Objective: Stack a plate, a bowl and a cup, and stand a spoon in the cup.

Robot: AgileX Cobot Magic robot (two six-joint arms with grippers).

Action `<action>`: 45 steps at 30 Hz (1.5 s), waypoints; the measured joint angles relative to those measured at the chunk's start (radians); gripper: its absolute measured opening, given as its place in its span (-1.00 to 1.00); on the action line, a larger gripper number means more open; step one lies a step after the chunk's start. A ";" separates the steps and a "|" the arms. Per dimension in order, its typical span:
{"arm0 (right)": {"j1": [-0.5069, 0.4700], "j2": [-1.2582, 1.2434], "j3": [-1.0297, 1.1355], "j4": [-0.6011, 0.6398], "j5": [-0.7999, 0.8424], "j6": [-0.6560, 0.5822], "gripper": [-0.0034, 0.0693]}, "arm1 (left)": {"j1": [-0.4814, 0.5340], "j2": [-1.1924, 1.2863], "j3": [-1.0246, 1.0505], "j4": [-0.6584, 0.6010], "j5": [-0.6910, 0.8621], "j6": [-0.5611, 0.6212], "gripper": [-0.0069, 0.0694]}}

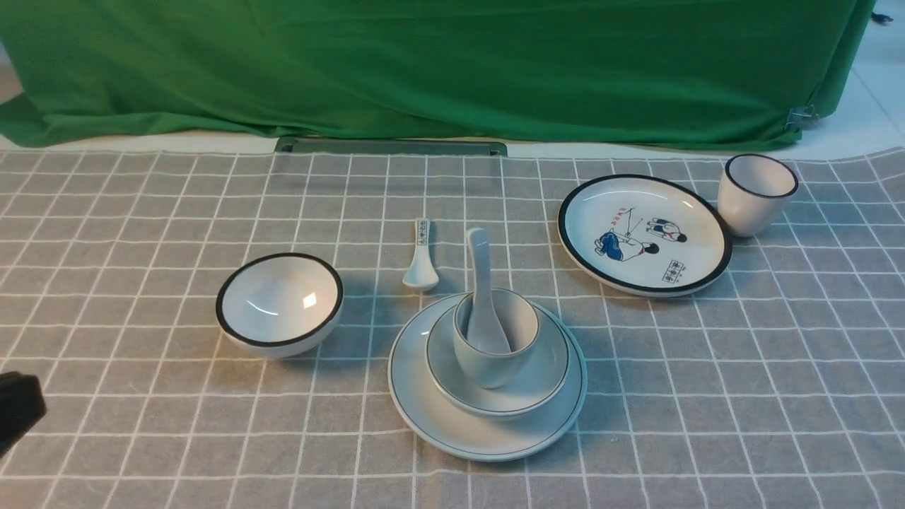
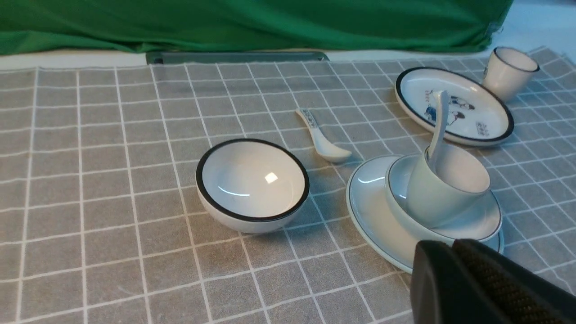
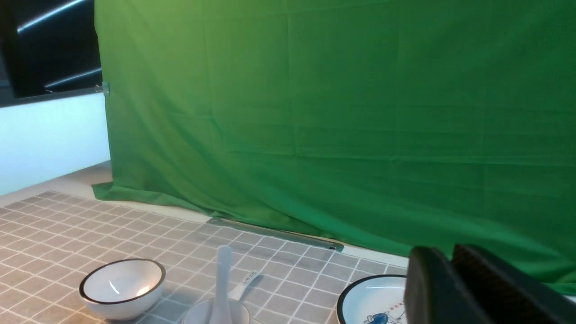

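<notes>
The pale plate (image 1: 438, 417) lies at the front middle of the checked cloth. The shallow bowl (image 1: 544, 375) sits in it, and the plain cup (image 1: 495, 367) stands in the bowl. The white spoon (image 1: 481, 283) stands in the cup with its handle up and leaning toward the back. No gripper touches the stack. My left gripper (image 2: 452, 245) is shut and empty, hovering well to the left of the plate (image 2: 369, 202); its dark tip (image 1: 18, 410) shows at the front left edge. My right gripper (image 3: 450, 254) is raised, its jaws slightly parted with nothing between them, facing the green curtain.
A black-rimmed bowl (image 1: 279, 304) sits left of the stack. A small patterned spoon (image 1: 421, 258) lies behind it. At the back right are a cartoon plate (image 1: 643, 233) and a black-rimmed cup (image 1: 755, 192). A green curtain (image 1: 452, 63) closes the back.
</notes>
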 joint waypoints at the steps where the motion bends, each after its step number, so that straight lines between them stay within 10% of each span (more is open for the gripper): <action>1: 0.000 0.000 0.000 0.000 0.000 0.000 -0.57 | 0.000 -0.054 0.012 0.001 0.000 0.000 -0.79; 16: 0.000 0.000 0.000 0.000 -0.001 0.001 -0.46 | 0.010 -0.143 0.091 -0.016 -0.182 0.081 -0.79; 26: 0.000 0.000 0.000 0.000 -0.003 0.001 -0.42 | 0.419 -0.235 0.497 -0.390 -0.560 0.452 -0.78; 45: 0.000 0.000 0.003 0.000 -0.003 0.001 -0.32 | 0.511 -0.235 0.540 -0.396 -0.508 0.479 -0.77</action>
